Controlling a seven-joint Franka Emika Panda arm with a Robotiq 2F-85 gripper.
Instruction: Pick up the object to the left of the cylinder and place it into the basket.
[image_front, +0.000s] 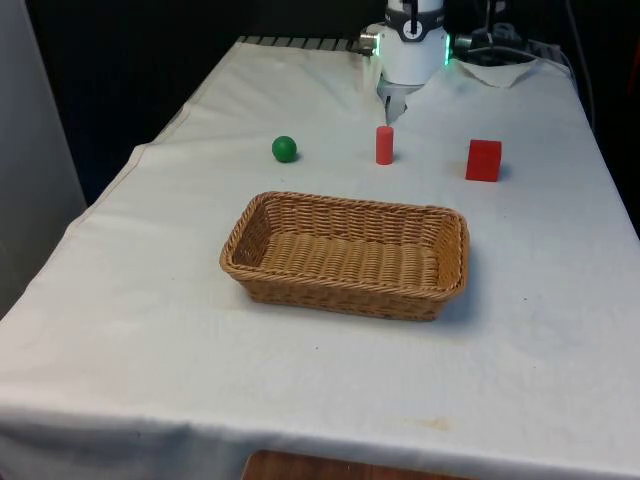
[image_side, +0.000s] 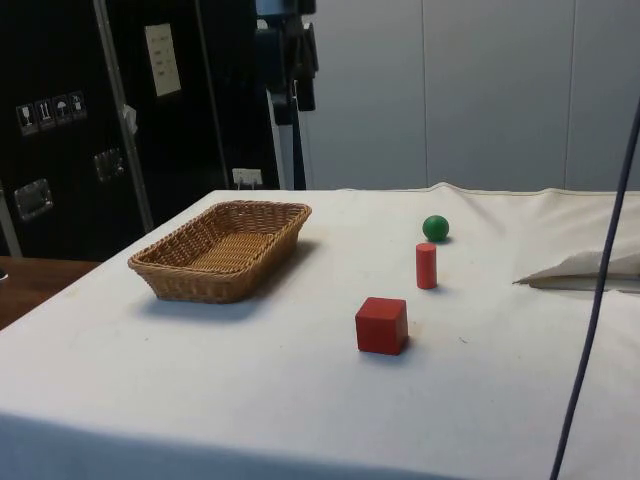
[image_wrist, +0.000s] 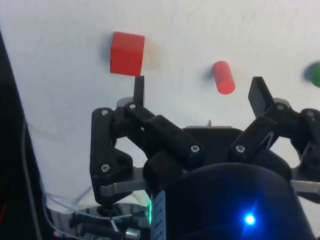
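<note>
A green ball (image_front: 284, 149) sits on the white worktop (image_front: 150, 330), well apart from the other things. In the front view it is on the left of a red cylinder (image_front: 384, 145), which stands upright. On the front view's right of the cylinder sits a red cube (image_front: 484, 160). The three things make a row across the worktop — ball, cylinder, cube — and none of them touch.

In front of that row, nearer the front camera, is a woven basket (image_front: 242, 252). It is long and shallow, and it lies flat on the cloth. From the side, the basket (image_side: 160, 270) is at one end, the cube (image_side: 381, 325) is nearest the camera, the cylinder (image_side: 426, 266) is behind it, and the ball (image_side: 435, 228) is farthest back.

The hand (image_wrist: 197, 92) hangs in the air above the worktop, in front of the cylinder. Its two black fingers (image_wrist: 138, 90) are spread wide apart and hold nothing. Past them you can see the cube (image_wrist: 127, 53), the cylinder (image_wrist: 223, 77) and a bit of the green ball (image_wrist: 315, 74) at the edge. In the front view the hand (image_front: 392, 108) is nearer the camera than the cylinder — it touches nothing.

A folded bit of white cloth (image_side: 585, 270) lies near the far end.
</note>
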